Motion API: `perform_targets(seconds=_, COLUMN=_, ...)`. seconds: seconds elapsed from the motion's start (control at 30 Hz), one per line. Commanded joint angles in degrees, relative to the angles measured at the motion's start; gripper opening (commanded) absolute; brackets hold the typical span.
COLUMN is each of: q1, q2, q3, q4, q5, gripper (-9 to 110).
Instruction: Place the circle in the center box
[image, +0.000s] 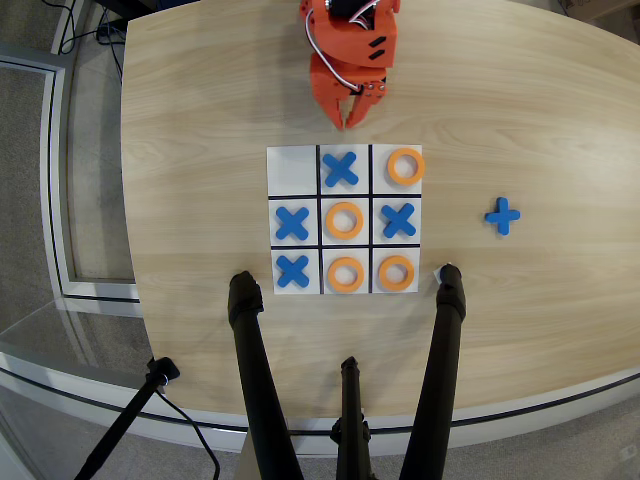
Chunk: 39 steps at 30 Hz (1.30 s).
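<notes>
Tripod legs (255, 380) in black rise over the table's (200, 120) near edge in the overhead view. Beyond them we see the white grid board (293, 168) lying mid-table. Its near row holds a blue X (292, 271) and two orange rings (345, 274). The circle (344, 220) lies flat inside the center box (327, 238), flanked by blue X pieces. The far row has an empty left cell, a blue X, and a ring. A loose blue cross (502, 215) sits toward the right edge. Farthest, our orange gripper (350, 120) hangs just beyond the board's far edge, fingertips together, holding nothing.
</notes>
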Motion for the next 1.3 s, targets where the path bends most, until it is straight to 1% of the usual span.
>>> perform_targets(seconds=0.0, q1=0.4, q2=-0.3, q3=3.3, q4=0.9, q5=-0.4, gripper=0)
perform_targets(seconds=0.27, q1=0.2, q2=-0.3, q3=3.3, q4=0.4, q5=-0.4, gripper=0)
perform_targets(seconds=0.33, q1=0.2, q2=-0.3, q3=3.3, q4=1.0, q5=-2.0, gripper=0)
perform_targets(seconds=0.63, q1=0.0, q2=-0.3, q3=3.3, q4=2.1, q5=-1.5, gripper=0)
perform_targets(seconds=0.73, q1=2.3, q2=-0.3, q3=3.3, q4=2.1, q5=-1.5, gripper=0)
perform_targets(seconds=0.77, q1=4.7, q2=-0.3, q3=3.3, q4=2.1, q5=-1.5, gripper=0)
perform_targets(seconds=0.9, q1=25.0, q2=-0.1, q3=3.3, q4=2.2, q5=-1.5, gripper=0)
perform_targets(seconds=1.07, q1=55.5, q2=1.9, q3=3.3, q4=2.5, q5=-1.5, gripper=0)
perform_targets(seconds=1.2, q1=74.0, q2=1.9, q3=3.3, q4=2.5, q5=-1.5, gripper=0)
perform_targets(seconds=1.27, q1=80.5, q2=1.9, q3=3.3, q4=2.5, q5=-1.5, gripper=0)
